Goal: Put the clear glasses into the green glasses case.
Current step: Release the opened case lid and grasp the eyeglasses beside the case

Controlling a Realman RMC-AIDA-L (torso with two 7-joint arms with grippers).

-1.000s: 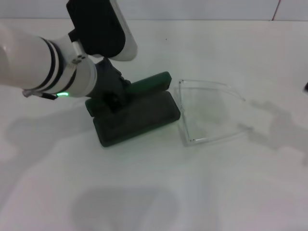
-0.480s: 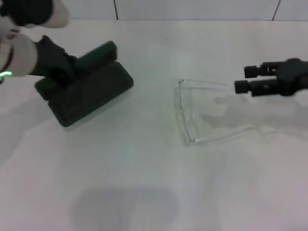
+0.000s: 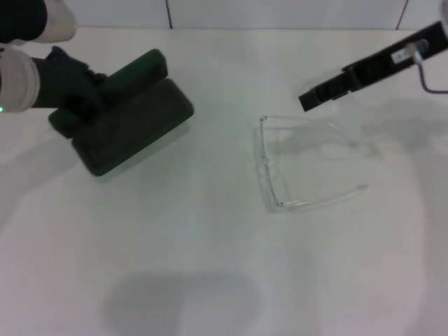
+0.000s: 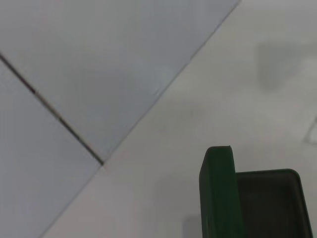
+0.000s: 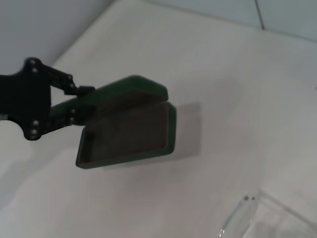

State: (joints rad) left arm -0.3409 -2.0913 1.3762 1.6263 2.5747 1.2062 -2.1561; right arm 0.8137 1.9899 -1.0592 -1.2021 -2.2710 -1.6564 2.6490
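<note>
Green glasses case [image 3: 129, 122] is held open above the table [image 3: 210, 266], lid raised. Left gripper [image 3: 73, 94] clamped on the case's far-left end. Clear glasses [image 3: 301, 168] lie unfolded, well right of the case, untouched. Right gripper [image 3: 316, 96] hovers just beyond the glasses; jaw state cannot tell. Risk: thin, slick frame may slip or skid from a pinch; unfolded arms could foul the case rim.
</note>
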